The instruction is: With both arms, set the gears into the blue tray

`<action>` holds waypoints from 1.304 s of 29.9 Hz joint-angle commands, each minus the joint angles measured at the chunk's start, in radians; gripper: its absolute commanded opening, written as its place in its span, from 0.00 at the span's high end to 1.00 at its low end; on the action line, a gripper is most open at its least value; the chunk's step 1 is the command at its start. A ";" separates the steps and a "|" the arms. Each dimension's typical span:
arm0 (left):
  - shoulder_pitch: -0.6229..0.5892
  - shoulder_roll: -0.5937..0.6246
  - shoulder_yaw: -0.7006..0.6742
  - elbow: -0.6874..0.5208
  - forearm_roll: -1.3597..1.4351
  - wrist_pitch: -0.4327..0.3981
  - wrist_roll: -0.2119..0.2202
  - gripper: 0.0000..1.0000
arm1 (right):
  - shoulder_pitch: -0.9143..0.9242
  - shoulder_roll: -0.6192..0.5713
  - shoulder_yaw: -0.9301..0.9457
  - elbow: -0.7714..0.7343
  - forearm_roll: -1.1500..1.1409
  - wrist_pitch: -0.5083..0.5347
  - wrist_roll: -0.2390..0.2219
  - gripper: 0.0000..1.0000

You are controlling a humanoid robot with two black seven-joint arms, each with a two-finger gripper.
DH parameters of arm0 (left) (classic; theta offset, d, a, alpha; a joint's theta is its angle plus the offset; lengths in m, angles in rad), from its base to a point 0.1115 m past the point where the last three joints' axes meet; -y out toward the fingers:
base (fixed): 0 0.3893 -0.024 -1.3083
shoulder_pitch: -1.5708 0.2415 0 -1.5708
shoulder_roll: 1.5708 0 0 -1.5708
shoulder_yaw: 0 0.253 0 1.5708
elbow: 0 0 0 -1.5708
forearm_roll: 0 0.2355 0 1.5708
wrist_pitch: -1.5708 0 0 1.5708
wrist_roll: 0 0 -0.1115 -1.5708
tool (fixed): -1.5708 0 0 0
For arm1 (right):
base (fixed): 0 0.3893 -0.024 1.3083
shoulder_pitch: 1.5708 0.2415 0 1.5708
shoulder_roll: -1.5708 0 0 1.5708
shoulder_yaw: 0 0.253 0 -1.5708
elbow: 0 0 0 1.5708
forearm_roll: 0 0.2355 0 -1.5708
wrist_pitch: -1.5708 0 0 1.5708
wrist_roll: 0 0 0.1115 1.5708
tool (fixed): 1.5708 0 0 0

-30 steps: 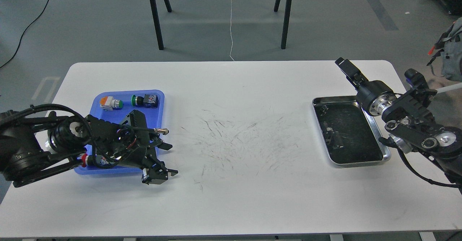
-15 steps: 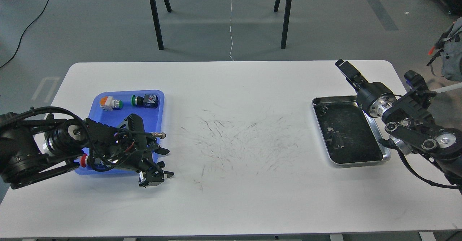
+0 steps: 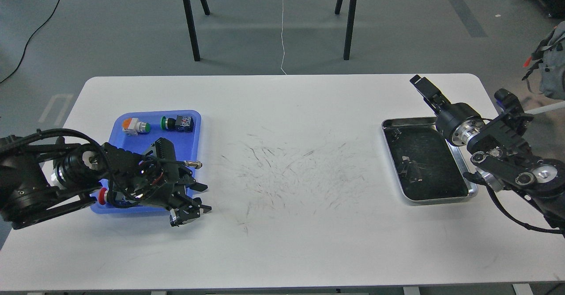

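At the left of the frame your left gripper (image 3: 199, 198) hangs just off the blue tray's (image 3: 196, 129) lower right corner, fingers spread apart and empty. Two switches (image 3: 156, 124) lie along the tray's top edge. At the right, your right gripper (image 3: 420, 84) points above the metal tray (image 3: 472, 192); you cannot tell its finger gap. Small dark pieces lie inside that tray, too blurred to name as gears.

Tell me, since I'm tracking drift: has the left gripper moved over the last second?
Yes. The left gripper has pulled back toward the blue tray; its fingertips now sit closer to the tray's right edge than a second ago.
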 commanded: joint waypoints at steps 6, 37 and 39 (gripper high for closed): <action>-0.023 0.011 0.003 -0.007 0.000 0.000 0.001 0.44 | -0.002 0.009 0.000 0.000 -0.002 0.000 0.000 0.15; -0.012 0.014 0.015 -0.013 0.000 0.014 0.001 0.57 | -0.003 0.018 -0.003 -0.015 -0.003 0.002 0.000 0.14; -0.015 0.014 0.014 -0.012 0.000 0.026 0.001 0.58 | -0.003 0.018 -0.003 -0.015 -0.005 0.002 0.000 0.14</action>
